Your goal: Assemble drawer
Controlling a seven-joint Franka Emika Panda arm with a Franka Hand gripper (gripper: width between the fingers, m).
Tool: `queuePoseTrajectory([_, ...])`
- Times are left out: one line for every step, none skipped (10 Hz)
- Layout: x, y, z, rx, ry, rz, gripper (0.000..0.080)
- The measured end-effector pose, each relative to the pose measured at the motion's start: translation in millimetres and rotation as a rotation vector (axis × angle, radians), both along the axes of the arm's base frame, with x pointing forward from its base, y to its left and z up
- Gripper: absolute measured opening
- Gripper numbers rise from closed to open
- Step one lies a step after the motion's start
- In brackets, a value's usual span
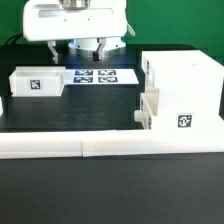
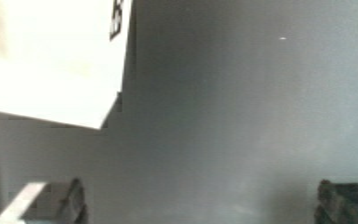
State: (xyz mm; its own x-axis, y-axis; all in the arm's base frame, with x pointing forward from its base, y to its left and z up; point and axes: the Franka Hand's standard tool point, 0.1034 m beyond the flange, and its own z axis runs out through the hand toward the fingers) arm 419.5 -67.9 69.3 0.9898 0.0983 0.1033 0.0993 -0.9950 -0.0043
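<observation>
The tall white box casing stands at the exterior view's right, with a tag on its front face. A small white tray sticks out at its lower left side, knob toward the left. A second white tray with a tag lies at the exterior view's left. My gripper hangs at the back, above bare dark table, open and empty. In the wrist view my gripper has its fingers wide apart over dark table. A white part's corner with a tag edge shows beside it.
A long low white L-shaped bar runs along the front of the black table. The marker board lies between the left tray and the casing.
</observation>
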Motion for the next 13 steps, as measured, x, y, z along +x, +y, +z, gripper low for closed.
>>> queuePoseTrajectory([0.4,2.1,-0.1,0.001,0.0,0.005,0.0649])
queuePoseTrajectory([0.3,2.2,-0.3,0.0,0.0,0.013,0.0649])
queuePoseTrajectory([0.2,2.1,-0.5,0.0,0.0,0.013,0.0649])
queuePoseTrajectory([0.0,2.1,-0.6,0.0,0.001,0.015,0.0649])
queuePoseTrajectory([-2.1,-0.3,-1.3,-0.002,0.004,0.026,0.0649])
queuePoseTrajectory([-13.9,-10.4,-5.3,-0.002,0.029,0.027,0.0649])
queuePoseTrajectory([-24.3,-19.5,-10.2,-0.001,0.047,0.01,0.0649])
queuePoseTrajectory([-29.8,-24.9,-14.2,0.0,0.058,0.009,0.0649])
queuePoseTrajectory([-34.7,-30.3,-18.9,0.004,0.069,0.003,0.0649])
queuePoseTrajectory([-40.0,-34.1,-25.4,0.009,0.083,-0.007,0.0649])
queuePoseTrajectory([-43.8,-35.7,-32.6,0.018,0.1,-0.029,0.0649])
queuePoseTrajectory([-45.8,-34.1,-37.0,0.022,0.11,-0.034,0.0649])
queuePoseTrajectory([-48.4,-32.5,-42.1,0.024,0.115,-0.039,0.0649])
